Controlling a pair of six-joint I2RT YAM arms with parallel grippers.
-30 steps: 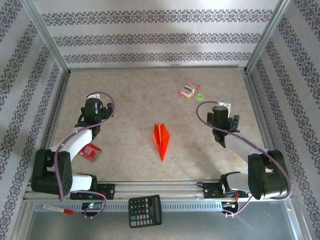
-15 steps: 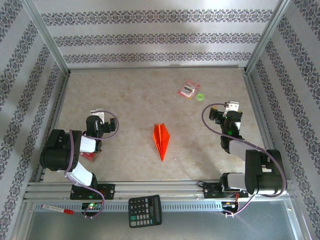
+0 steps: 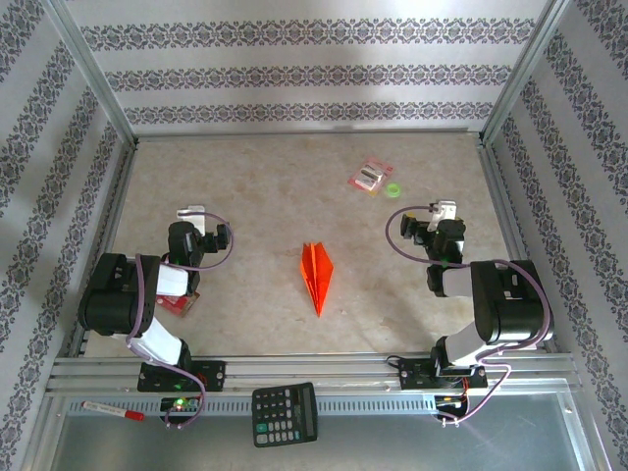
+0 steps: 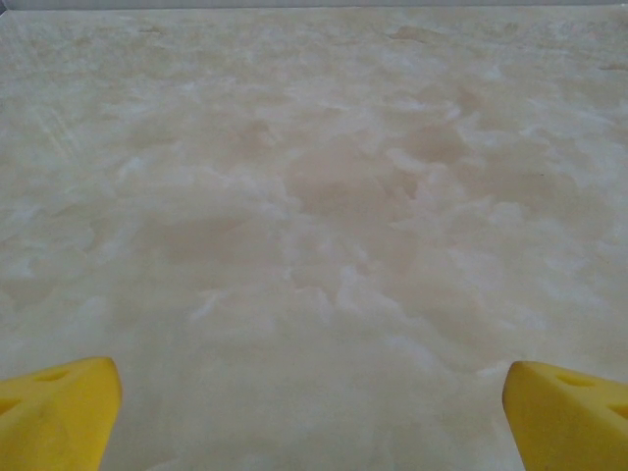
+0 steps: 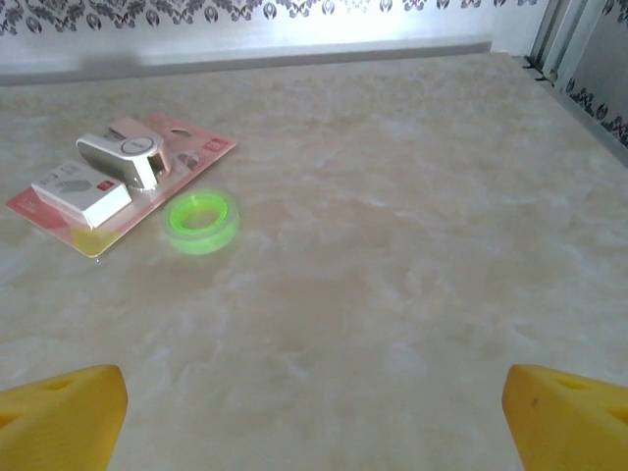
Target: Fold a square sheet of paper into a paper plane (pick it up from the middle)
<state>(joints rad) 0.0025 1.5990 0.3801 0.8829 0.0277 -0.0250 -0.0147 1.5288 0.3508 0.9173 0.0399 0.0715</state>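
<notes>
The square sheet of paper lies folded into a slim orange paper plane [image 3: 316, 276] with a centre ridge. It rests in the middle of the table, its point toward the near edge. My left gripper [image 3: 193, 212] sits well to its left, on a folded-back arm. In the left wrist view this gripper [image 4: 314, 422] is open, with yellow fingertips [image 4: 59, 412] wide apart over bare table. My right gripper [image 3: 446, 209] sits well to the plane's right. In the right wrist view it [image 5: 314, 422] is open too, with nothing between its fingertips [image 5: 564, 417].
A pink packet holding a stapler [image 3: 371, 177] [image 5: 118, 182] and a green tape ring [image 3: 393, 188] [image 5: 201, 221] lie at the back right. A small red packet [image 3: 177, 302] lies under the left arm. A black calculator [image 3: 285, 414] and a red-tipped pen [image 3: 113, 410] rest on the near rail.
The left gripper has come down a little and the right one has shifted slightly, the grippers staying open. The paper plane has not moved.
</notes>
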